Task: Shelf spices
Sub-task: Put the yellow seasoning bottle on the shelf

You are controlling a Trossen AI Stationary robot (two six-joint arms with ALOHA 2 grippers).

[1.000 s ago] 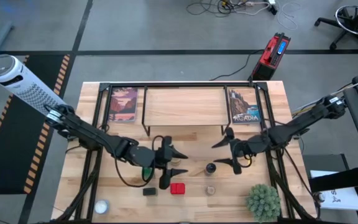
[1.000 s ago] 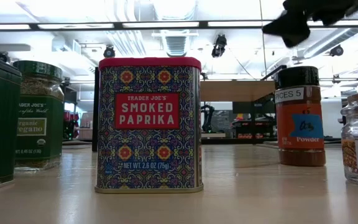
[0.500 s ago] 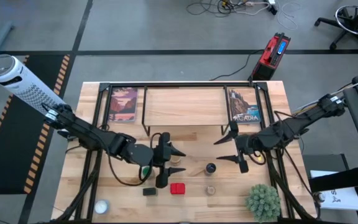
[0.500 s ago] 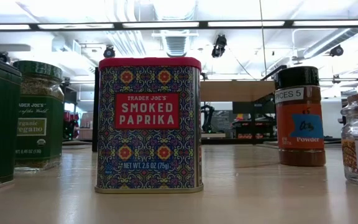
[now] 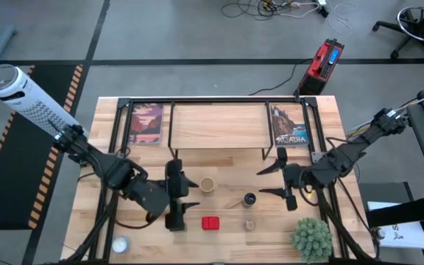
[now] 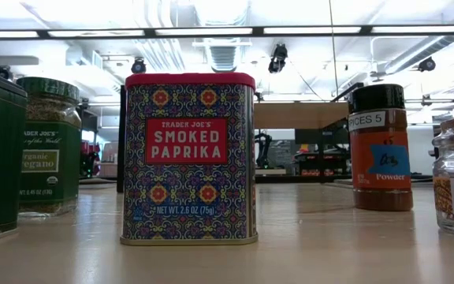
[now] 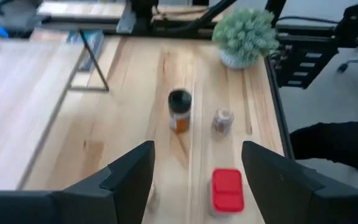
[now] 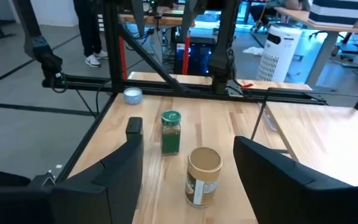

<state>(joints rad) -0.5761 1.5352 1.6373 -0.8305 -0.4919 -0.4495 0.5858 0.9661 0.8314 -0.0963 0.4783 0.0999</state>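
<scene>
The tan round jar [image 5: 207, 185] stands upright between both arms, nearer the left gripper [image 5: 183, 202], whose fingers are wide and empty; the right gripper [image 5: 274, 181] is wide too.

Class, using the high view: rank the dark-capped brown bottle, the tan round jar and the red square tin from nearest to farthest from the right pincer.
1. Dark-capped brown bottle: just on the left arm's side of the right pincer.
2. Tan round jar: near the table's middle, in front of the shelf.
3. Red square tin: towards the table's front edge, beside the left pincer.
</scene>
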